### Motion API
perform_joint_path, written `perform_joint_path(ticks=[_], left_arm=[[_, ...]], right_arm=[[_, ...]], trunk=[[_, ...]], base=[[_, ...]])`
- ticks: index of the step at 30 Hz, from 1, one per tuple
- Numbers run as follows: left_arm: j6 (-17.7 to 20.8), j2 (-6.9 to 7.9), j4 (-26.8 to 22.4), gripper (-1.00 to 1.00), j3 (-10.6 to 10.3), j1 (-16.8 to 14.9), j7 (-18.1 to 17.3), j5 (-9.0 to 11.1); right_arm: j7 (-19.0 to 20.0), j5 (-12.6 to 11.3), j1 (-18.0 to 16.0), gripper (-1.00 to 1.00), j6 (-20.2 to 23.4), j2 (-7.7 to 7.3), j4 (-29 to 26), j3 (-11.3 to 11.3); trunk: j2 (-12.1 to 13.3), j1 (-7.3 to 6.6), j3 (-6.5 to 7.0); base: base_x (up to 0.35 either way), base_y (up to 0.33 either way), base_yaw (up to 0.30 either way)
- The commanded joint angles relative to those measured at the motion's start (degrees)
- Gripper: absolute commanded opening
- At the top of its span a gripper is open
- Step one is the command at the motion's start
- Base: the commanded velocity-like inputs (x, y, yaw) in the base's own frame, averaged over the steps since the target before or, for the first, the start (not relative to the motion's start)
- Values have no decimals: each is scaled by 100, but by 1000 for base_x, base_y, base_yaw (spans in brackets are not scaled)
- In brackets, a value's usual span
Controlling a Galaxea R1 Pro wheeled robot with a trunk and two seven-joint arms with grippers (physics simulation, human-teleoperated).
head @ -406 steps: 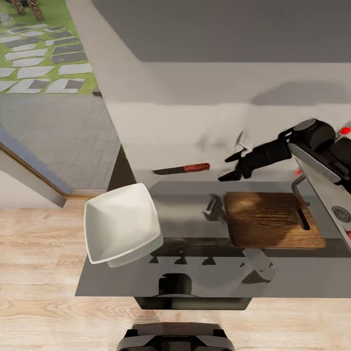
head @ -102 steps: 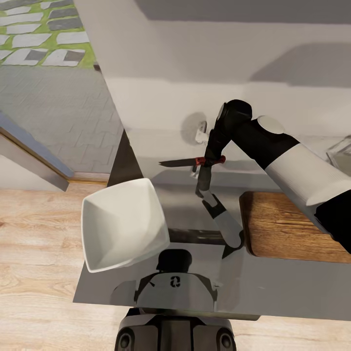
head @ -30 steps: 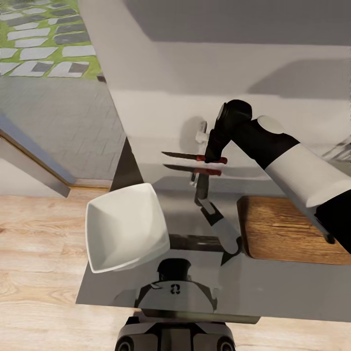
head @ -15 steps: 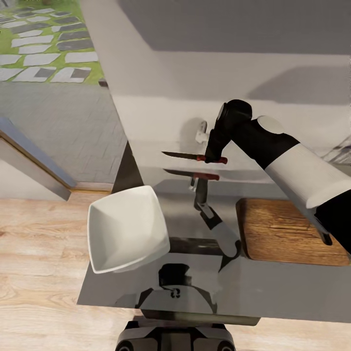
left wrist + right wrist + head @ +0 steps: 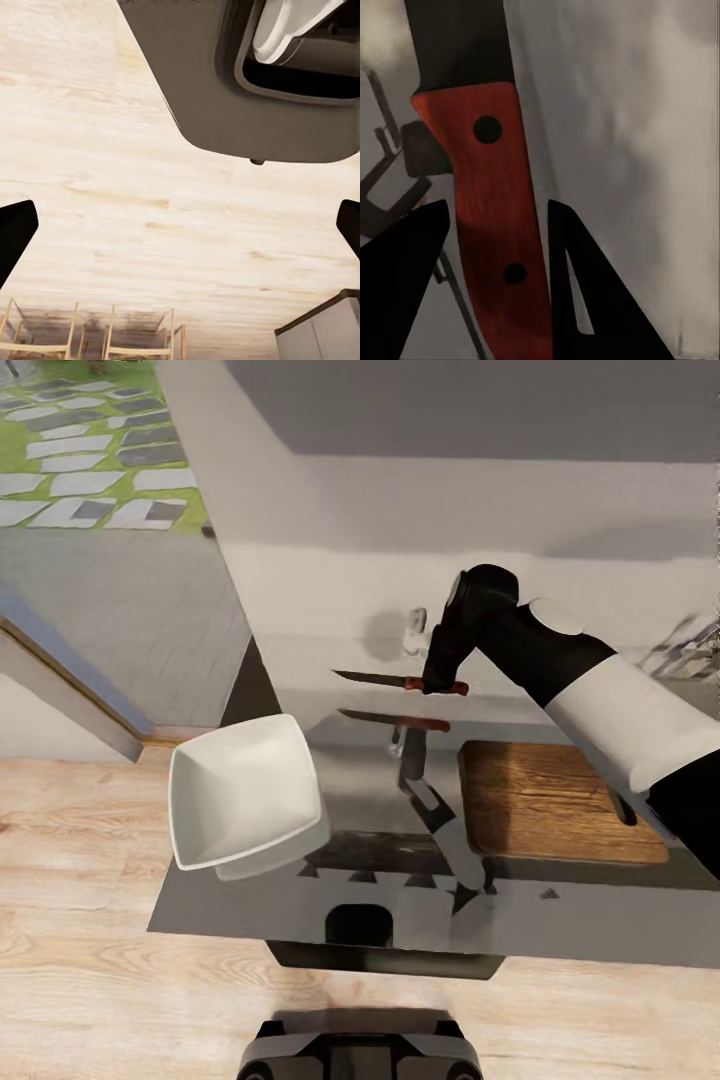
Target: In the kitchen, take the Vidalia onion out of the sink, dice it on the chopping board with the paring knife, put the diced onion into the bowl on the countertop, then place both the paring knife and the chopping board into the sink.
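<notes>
My right gripper (image 5: 436, 682) is shut on the red handle of the paring knife (image 5: 385, 681) and holds it level a little above the glossy grey countertop (image 5: 250, 910), blade pointing left. The knife's reflection lies just below it on the worktop. In the right wrist view the red handle (image 5: 487, 187) sits between the two dark fingers (image 5: 405, 270). The white bowl (image 5: 245, 792) stands at the counter's left front corner. The brown chopping board (image 5: 555, 800) lies to the right, bare. My left gripper (image 5: 180, 229) is open over the wooden floor. The onion and the sink are out of view.
A pale wall rises behind the counter. The counter's left end borders a grey tiled area and a doorway to a garden (image 5: 90, 450). Light wooden floor (image 5: 90, 960) runs in front. My own base (image 5: 247, 82) hangs above the floor in the left wrist view.
The knife has risen off the countertop, and the gap to its reflection has grown. The head camera has shifted, so more of the chopping board shows.
</notes>
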Motion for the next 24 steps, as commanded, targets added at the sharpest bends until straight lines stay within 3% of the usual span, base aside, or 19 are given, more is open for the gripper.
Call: perform_joint_path(ticks=[1, 10, 17, 24], left_arm=[[-5, -4, -11, 100, 32, 3, -1, 12], [-5, -4, -11, 100, 32, 3, -1, 14], [-5, -4, -11, 100, 32, 5, -1, 14], [-5, -4, -11, 100, 32, 3, -1, 14]], right_arm=[[32, 50, -4, -100, 38, -8, -11, 14], [15, 119, -8, -100, 38, -93, -11, 11], [-344, 121, -5, -100, 38, -264, -11, 11], [-413, 118, -5, -100, 38, -303, -11, 11]], trunk=[[-8, 3, 2], [-8, 3, 83], [-8, 3, 147], [-8, 3, 211]], base=[[-27, -16, 0], [-5, -3, 0], [0, 0, 0], [0, 0, 0]])
